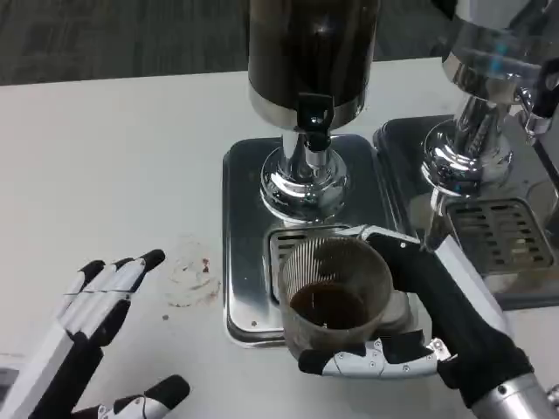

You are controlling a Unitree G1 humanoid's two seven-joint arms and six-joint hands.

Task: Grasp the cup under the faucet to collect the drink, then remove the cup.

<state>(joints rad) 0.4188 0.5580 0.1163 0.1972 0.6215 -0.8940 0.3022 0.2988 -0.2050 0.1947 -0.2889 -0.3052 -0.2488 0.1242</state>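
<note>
A clear ribbed plastic cup [336, 292] with dark drink in its bottom is held in the air above the front edge of the chrome tray [244, 218], just in front of the black faucet [313, 118] of the dark drink dispenser [310, 52]. My right hand [428, 310] wraps the cup from the right, fingers curled around its front and back. My left hand [96, 336] hovers above the table at the lower left, fingers spread, holding nothing.
A second chrome dispenser [489, 96] with its own drip tray [502, 231] stands at the right, close behind my right forearm. Small spill stains [192, 275] mark the white table left of the tray.
</note>
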